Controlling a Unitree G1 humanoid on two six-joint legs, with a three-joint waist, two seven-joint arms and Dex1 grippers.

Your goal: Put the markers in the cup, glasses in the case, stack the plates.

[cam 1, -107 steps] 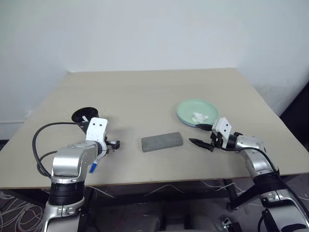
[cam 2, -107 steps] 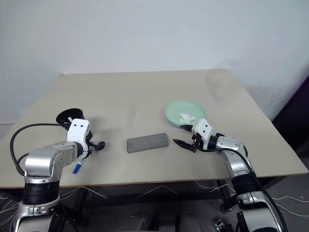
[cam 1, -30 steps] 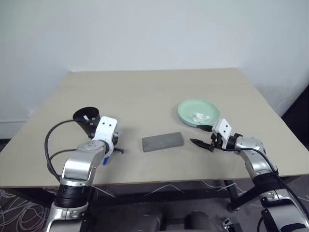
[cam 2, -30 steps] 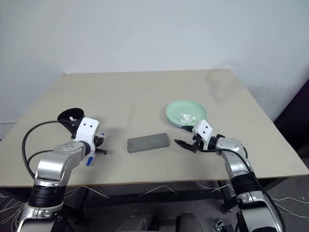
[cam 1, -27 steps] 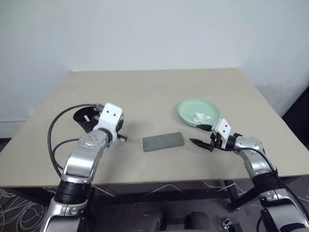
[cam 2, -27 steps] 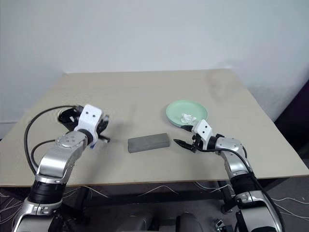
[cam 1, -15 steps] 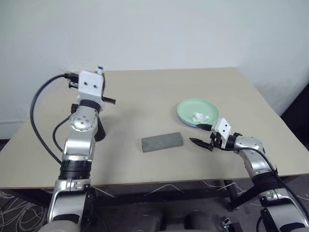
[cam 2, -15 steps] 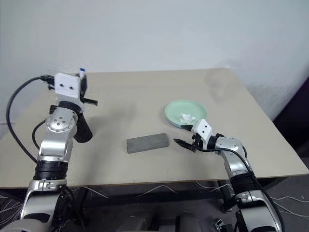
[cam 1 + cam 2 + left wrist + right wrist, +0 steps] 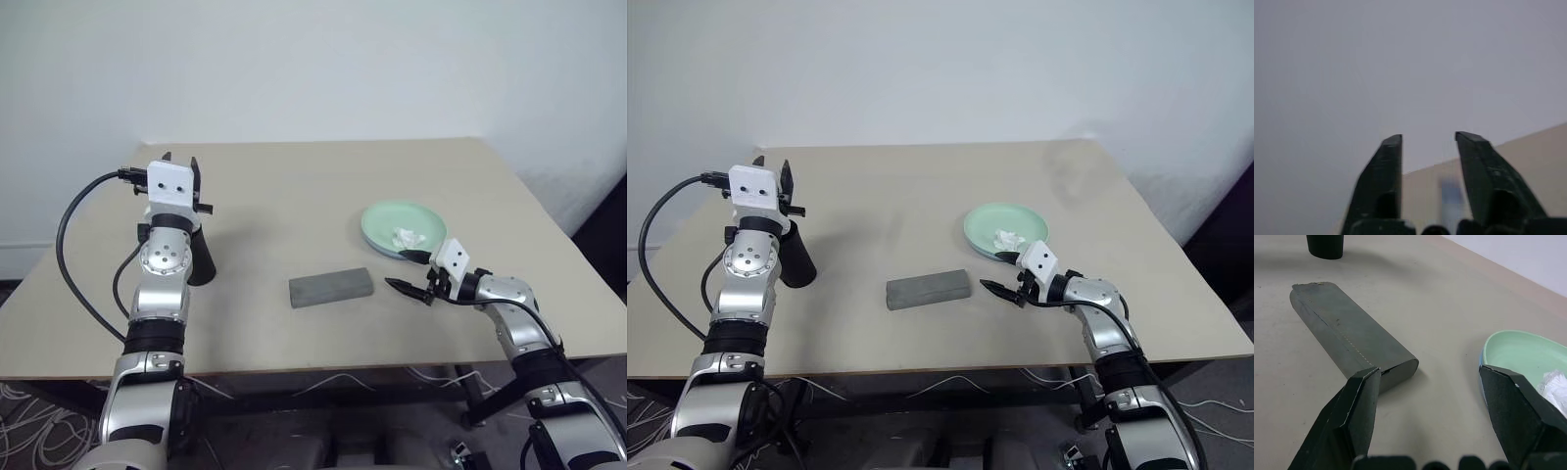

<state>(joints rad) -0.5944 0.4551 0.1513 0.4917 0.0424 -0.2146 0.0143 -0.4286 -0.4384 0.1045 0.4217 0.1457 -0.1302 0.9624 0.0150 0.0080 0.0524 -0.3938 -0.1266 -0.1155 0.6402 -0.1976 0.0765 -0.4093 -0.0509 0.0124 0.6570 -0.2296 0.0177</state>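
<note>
1. Plain white wall stands behind a matte beige worktop (image 9: 323,186) with a smooth, bare surface and squared edges

2. At the far left, the left end effector (image 9: 174,160) is raised and tipped upward above the cup (image 9: 199,257); its two black tapered fingers stand apart with nothing between them

3. That cup is a plain black tumbler standing upright just behind the left arm, so its mouth is hidden; whether markers are inside cannot be told, and none lies loose on the worktop, so that step looks done

4. At the middle, the case (image 9: 331,287) is a long grey box with a felt-like face and a stitched seam, lid shut; no glasses are in sight, so they are probably inside

5. To the right, the plates (image 9: 403,229) sit stacked, the mint green one on top with a sliver of light blue rim beneath, smooth and shallow, with a crumpled white tissue (image 9: 405,237) in it

6. Just beside them, the right end effector (image 9: 408,290) hovers low between case and plates, fingers spread wide and empty

7. Judging by this, little or nothing is left
</note>
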